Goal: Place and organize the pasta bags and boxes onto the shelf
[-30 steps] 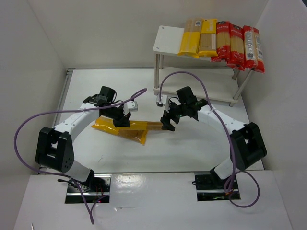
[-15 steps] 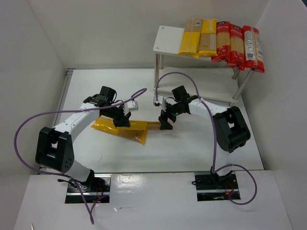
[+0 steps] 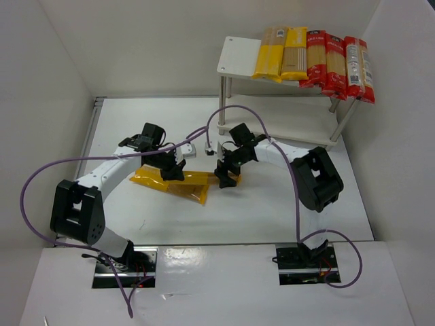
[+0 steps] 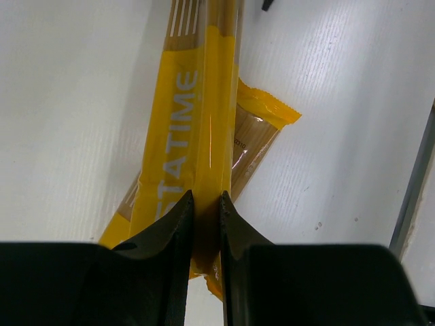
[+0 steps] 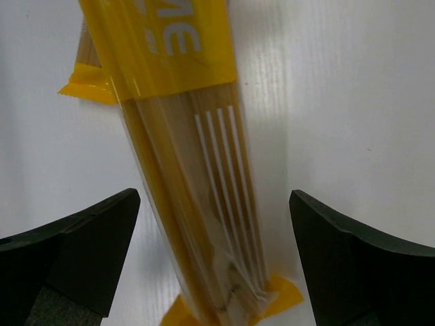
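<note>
Left wrist view: left gripper [image 4: 206, 202] jaws were nearly closed, pinching a yellow packet [image 4: 204, 102], seemingly over a second packet [image 4: 258, 132] on the table [image 4: 75, 102]. Meanwhile the right gripper [image 5: 211, 204] held its jaws wide, straddling the yellow packet's other end without contact.

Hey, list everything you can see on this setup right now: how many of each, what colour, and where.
shelf: one, white boards with silver legs, far right of the table.
red packets: three, red with white labels, right end of the shelf's top board.
shelved yellow packets: two, yellow, top board, left of the red ones.
held packet: one, yellow, on edge, mid-table.
lower packet: one, yellow, flat on the table beneath it.
table: one, white.
left gripper: one, black, shut on the held packet.
right gripper: one, black, open, astride that packet's clear end.
</note>
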`<state>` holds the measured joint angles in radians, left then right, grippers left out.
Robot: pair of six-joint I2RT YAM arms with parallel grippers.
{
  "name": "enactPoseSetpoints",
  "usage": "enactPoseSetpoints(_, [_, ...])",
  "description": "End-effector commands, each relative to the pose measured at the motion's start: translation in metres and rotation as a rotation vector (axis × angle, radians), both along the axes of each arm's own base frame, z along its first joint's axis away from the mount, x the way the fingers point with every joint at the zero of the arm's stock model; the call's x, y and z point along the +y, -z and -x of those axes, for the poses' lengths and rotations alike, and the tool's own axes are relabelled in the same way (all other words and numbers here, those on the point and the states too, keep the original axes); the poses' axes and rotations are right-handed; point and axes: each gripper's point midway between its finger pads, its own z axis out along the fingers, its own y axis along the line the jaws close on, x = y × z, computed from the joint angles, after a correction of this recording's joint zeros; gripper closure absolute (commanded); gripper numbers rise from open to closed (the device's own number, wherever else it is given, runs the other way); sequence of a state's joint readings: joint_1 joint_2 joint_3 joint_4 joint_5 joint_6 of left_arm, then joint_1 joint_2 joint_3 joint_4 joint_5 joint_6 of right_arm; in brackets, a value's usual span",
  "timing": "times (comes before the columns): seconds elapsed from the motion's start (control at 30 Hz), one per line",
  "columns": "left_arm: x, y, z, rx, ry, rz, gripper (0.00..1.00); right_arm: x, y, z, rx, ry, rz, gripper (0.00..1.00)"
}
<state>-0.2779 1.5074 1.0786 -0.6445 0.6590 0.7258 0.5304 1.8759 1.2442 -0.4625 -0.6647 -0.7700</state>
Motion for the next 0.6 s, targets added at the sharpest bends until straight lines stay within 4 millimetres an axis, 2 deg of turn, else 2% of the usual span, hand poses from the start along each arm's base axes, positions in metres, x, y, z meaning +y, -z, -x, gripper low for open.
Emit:
enactPoseSetpoints(0.0, [-0.006,-0.011,-0.005,-0.041,0.001,0.036,1.0,0.01,0.006,0.005,0.015,-0.01,0.057,0.01])
enactPoseSetpoints(0.1, [-0.007,-0.012,-0.007,-0.05,0.001,0.039,1.0,0.01,0.006,0.005,0.034,-0.003,0.065,0.01])
enactPoseSetpoints(0.13, [-0.007,-0.012,-0.007,-0.05,0.001,0.039,1.0,0.009,0.013,0.004,0.049,0.0,0.085,0.01])
enactPoseSetpoints(0.37, [-0.006,-0.009,-0.005,-0.047,0.008,0.035,1.0,0.006,0.031,0.0,0.051,0.049,0.165,0.01])
enactPoseSetpoints(0.5, [-0.006,-0.012,-0.005,-0.056,0.008,0.038,1.0,0.004,0.036,0.001,0.066,0.068,0.178,0.01])
enactPoseSetpoints(0.57, [-0.006,-0.012,-0.005,-0.056,0.008,0.038,1.0,0.006,0.039,-0.002,0.076,0.067,0.185,0.07])
